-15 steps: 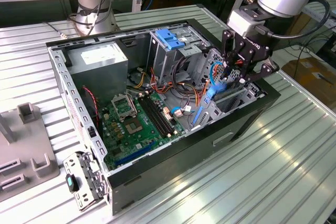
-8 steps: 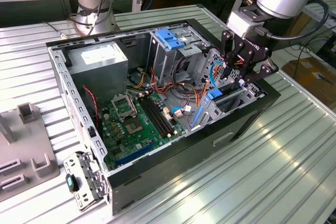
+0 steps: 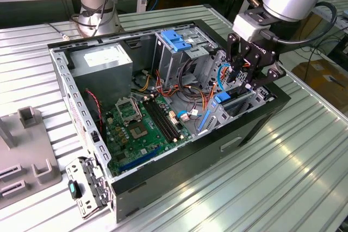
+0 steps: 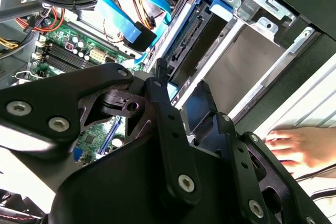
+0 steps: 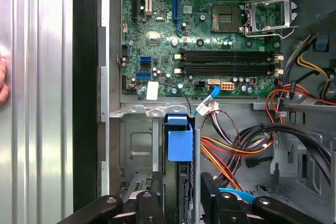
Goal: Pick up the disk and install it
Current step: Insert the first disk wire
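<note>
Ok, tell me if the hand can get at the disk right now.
Probably yes: the hand hangs directly over the disk, which stands on edge in its bay, with nothing between them; the orange cables run off to one side.

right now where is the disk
Standing on edge in the drive bay at the exterior view's right, the disk sits under the end effector, beside the motherboard.

No text, number or sign is legible. The white label on top of the power supply carries print too fine to resolve. The small white sticker at the motherboard edge shows no readable characters. The board's own silkscreen markings are equally illegible.
</note>
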Action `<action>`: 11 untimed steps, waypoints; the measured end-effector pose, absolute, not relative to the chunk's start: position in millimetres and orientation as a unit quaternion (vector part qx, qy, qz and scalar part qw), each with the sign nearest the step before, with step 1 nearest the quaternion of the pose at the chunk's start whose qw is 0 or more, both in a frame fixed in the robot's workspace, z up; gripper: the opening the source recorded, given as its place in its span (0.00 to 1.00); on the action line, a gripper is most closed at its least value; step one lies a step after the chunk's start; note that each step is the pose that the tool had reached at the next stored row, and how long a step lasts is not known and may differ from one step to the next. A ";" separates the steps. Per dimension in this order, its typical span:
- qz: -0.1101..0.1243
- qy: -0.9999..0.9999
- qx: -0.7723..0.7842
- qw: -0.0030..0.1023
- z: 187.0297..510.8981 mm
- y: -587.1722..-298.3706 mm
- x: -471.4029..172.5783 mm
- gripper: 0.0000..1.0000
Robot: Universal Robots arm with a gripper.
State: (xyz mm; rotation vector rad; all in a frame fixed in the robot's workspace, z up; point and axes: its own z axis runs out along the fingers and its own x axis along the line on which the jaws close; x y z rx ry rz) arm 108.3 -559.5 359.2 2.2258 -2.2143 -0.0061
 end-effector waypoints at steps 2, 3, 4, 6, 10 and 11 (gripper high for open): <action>-0.002 -0.705 0.709 0.001 359.3 -558.6 108.3 0.42; -0.002 -0.705 0.709 0.001 359.2 -558.2 108.2 0.42; -0.002 -0.705 0.709 0.001 359.2 -557.6 108.2 0.42; -0.002 -0.705 0.709 0.001 359.2 -557.4 108.2 0.42; -0.002 -0.705 0.709 0.001 360.5 -557.2 108.2 0.42; -0.002 -0.705 0.709 0.001 361.8 -557.1 108.2 0.42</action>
